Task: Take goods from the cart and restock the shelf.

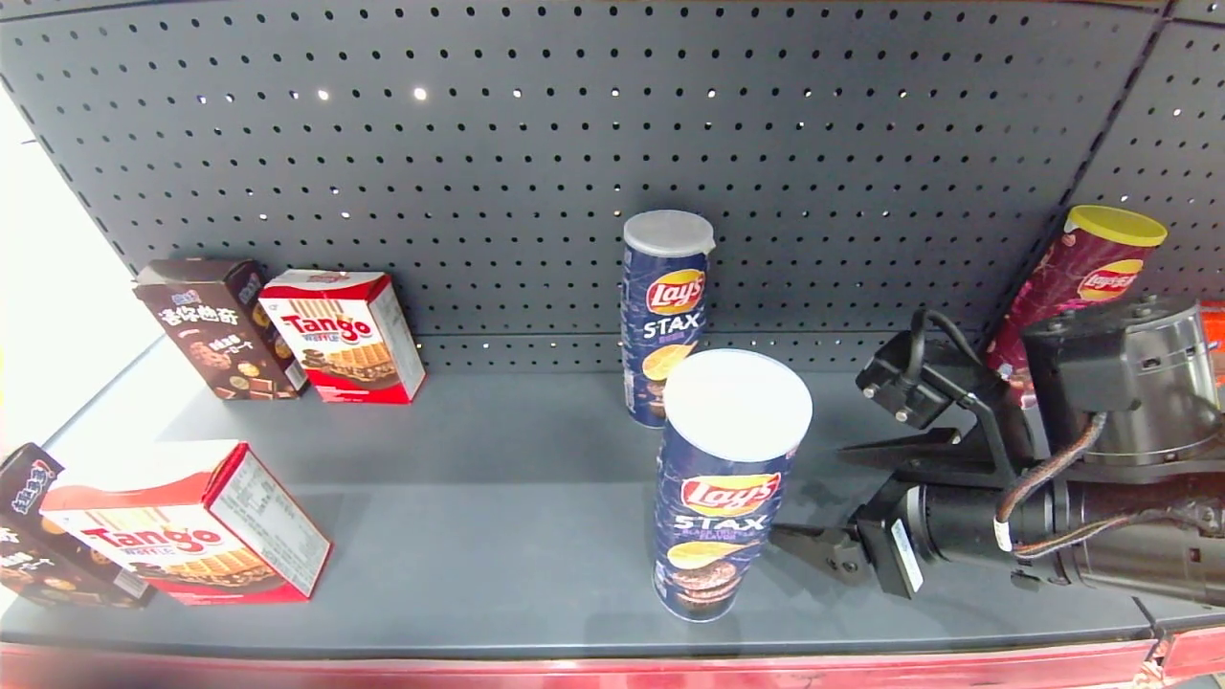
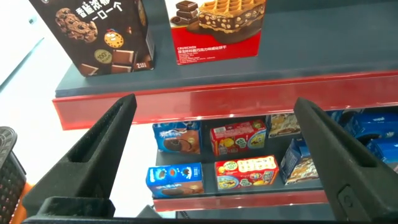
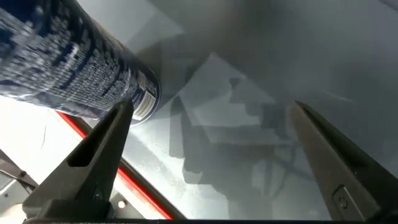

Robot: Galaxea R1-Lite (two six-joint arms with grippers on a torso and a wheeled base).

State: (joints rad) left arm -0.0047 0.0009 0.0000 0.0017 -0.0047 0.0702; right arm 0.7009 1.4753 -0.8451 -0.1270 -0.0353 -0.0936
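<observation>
Head camera overlooks shelf [image 1: 498, 498]; wrist cameras close.

On shelf [image 1: 498, 498]: near can [image 1: 727, 488] centre-right, far can [image 1: 663, 316] just behind; third can [image 1: 1081, 277] far right. Far left: cookie box [image 1: 215, 325], wafer box [image 1: 345, 335] beside, rightward. Near left: second wafer box [image 1: 191, 536], second cookie box [image 1: 38, 536] leftward.

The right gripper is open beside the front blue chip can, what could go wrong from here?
1. One finger of the right gripper sits right by the front blue chip can, which stands near the shelf's red front edge; a sideways move could tip it off.
2. The right arm lies close to the maroon chip can; a careless retreat might bump it.
</observation>
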